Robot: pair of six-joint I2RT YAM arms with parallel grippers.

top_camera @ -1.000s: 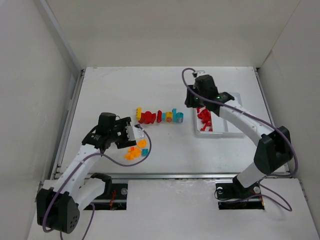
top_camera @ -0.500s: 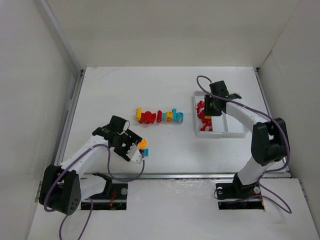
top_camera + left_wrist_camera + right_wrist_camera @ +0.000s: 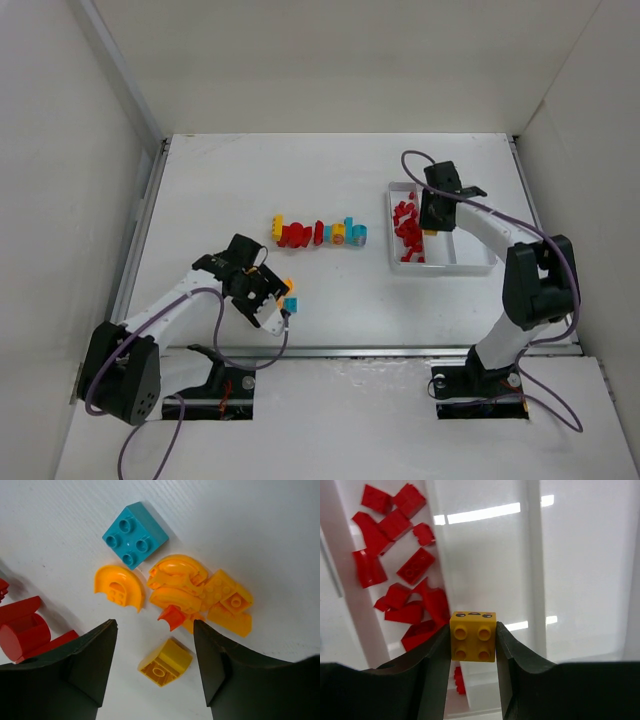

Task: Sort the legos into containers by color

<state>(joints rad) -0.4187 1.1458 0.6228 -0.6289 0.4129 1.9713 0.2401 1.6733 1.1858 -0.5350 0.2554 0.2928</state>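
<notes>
- The white table (image 3: pixel 330 180) is boxed in by pale walls (image 3: pixel 60 200) on three sides; a purple cable (image 3: pixel 404 166) loops off each arm.
- Mid-frame in the top view, a row (image 3: pixel 318 233) of legos lies on the table: yellow, red, orange and cyan pieces side by side, well apart from both grippers.
- At lower left, under the left arm, lies a pile (image 3: pixel 200 592) of orange curved and sloped pieces. In the wrist view a cyan brick (image 3: pixel 135 535) sits just above it, and red pieces (image 3: pixel 22 630) show at the left edge (partly hidden behind a finger).
- The tray (image 3: pixel 470 262) sits at the right of the top view, its three compartments side by side.
- The leftmost compartment holds the red legos (image 3: pixel 395 555), a loose heap. The other two show white floor and glare in the wrist view.
- The right gripper (image 3: pixel 473 640) is clamped on a yellow brick (image 3: pixel 473 636), studs toward the camera. It hangs above the tray, near the divider between the red compartment and the middle one.
- The left gripper (image 3: pixel 154 635) has its jaws apart, low over the table beside the pile. A loose yellow piece (image 3: pixel 165 667) lies between the fingers, touching neither, with a small red-orange bit (image 3: pixel 171 616) just above it.
</notes>
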